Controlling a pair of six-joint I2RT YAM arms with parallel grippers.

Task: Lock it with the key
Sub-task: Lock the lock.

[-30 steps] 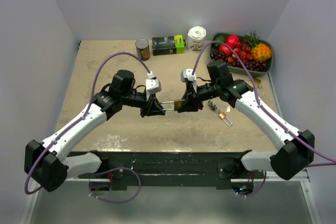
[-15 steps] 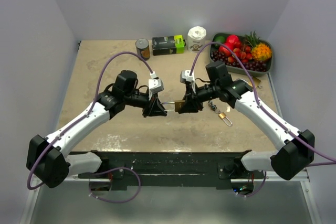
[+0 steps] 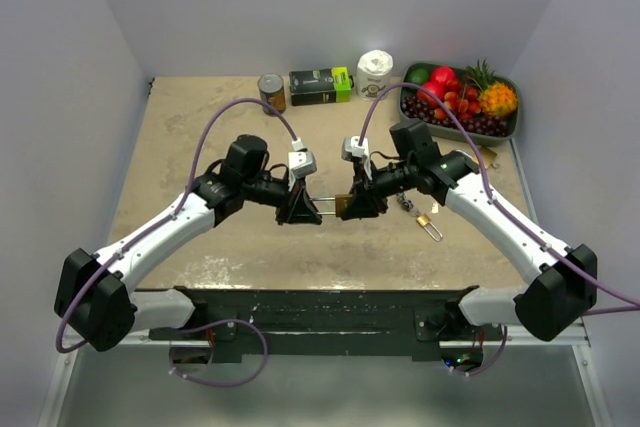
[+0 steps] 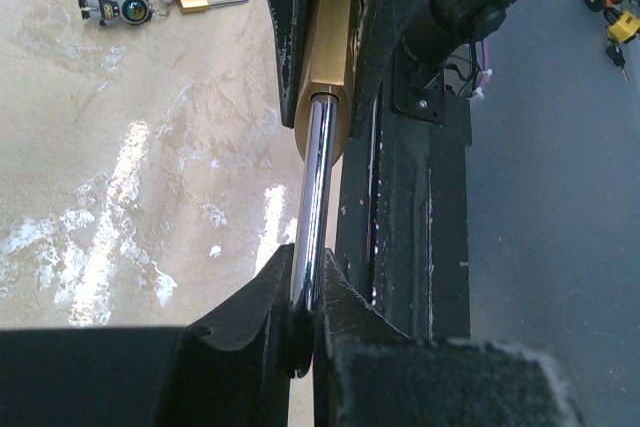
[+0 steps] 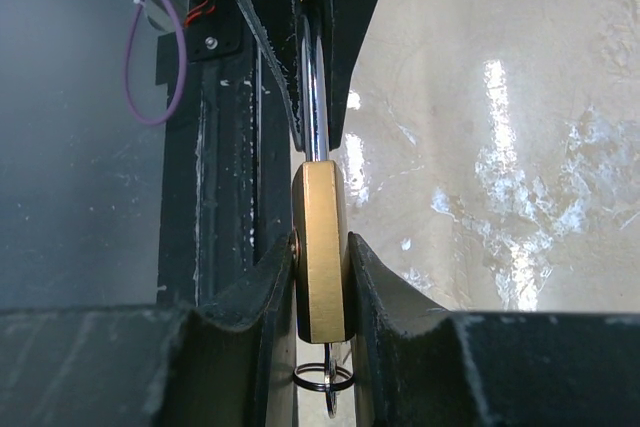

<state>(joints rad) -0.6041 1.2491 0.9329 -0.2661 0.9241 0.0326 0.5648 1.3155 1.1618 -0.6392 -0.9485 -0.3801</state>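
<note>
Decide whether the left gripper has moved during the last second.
Yes. The left gripper, shut on the padlock shackle, has shifted slightly right, towards the small padlock.

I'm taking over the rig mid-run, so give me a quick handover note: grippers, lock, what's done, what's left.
Left gripper: shut on the chrome shackle.
Right gripper: shut on the brass padlock body, held above the table.
Key ring hangs at the body's bottom end.
Done: lock held between both arms.
Left: the locking turn; whether it is locked already cannot be told.
</note>
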